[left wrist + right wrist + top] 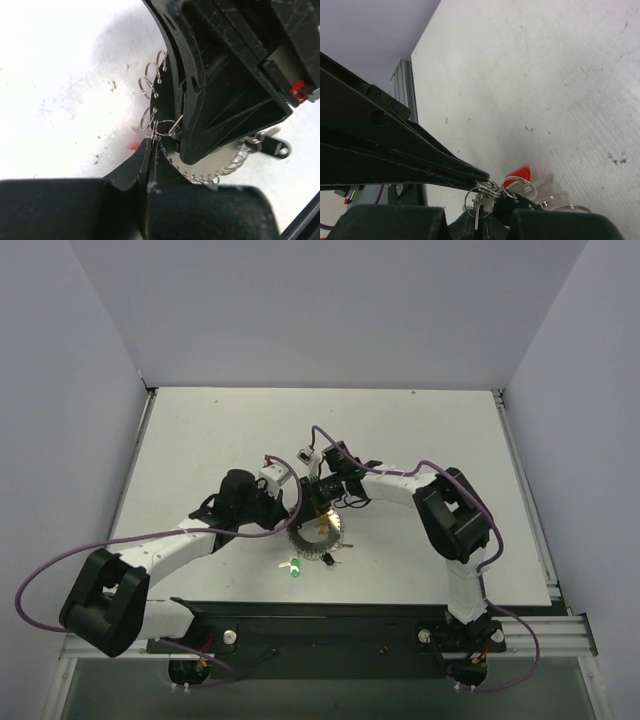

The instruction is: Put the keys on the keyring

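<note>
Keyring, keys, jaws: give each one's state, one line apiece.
Keyring: pinched by both jaws.
Left jaws: shut on one of the keyring's small rings.
Right jaws: shut on the keyring's fringe.
Green key: loose on the table, off the keyring.
Black key: flat on the table; attachment unclear.

No writing, label, brand, number or sign can be read in any view, whether on the keys [294, 567], the keyring [316, 537] or the surface [220, 430].
</note>
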Controlling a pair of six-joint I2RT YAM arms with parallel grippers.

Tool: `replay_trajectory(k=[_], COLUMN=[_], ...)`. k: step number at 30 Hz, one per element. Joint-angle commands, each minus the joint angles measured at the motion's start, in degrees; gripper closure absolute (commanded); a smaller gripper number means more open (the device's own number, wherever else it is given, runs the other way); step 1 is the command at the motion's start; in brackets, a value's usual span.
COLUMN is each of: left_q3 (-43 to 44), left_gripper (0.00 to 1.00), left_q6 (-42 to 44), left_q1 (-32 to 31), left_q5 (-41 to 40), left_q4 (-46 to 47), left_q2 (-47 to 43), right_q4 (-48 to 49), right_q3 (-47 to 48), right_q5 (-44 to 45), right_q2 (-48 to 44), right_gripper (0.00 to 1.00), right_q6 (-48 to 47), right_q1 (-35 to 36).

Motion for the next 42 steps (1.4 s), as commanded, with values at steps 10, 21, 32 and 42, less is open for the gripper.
replay_trajectory(k=[10,21,32,42], left_q3=[-2.54,-4.04,-3.51,-1.41], left_gripper=[1.0,1.0,1.0,0.49], left_q6=[-2.02,-5.09,-6.15,-8.18], left_q1=[-0.25,-0.69,-1.48,-4.11], left_q5=[3.41,8.59,5.79,0.87], left_q4=[9.98,12.88,7.18,-1.0], left_q2=[-17.19,-27.57,-28.37,-28.98], right_q4=[-6.78,-9.95,-10.65,-10.65], right_q3=[-1.92,-1.21,-1.83,-0.95], right_q5=[1.17,-1.47,-1.74,-1.56], right_q2=[-11.61,-16.62,-18.64,-18.91], right_gripper=[1.0,1.0,1.0,1.0], right_q6=[-3.32,-3.5,-4.11,-4.29], right_q1=[-0.23,-0.05,1.0,1.79])
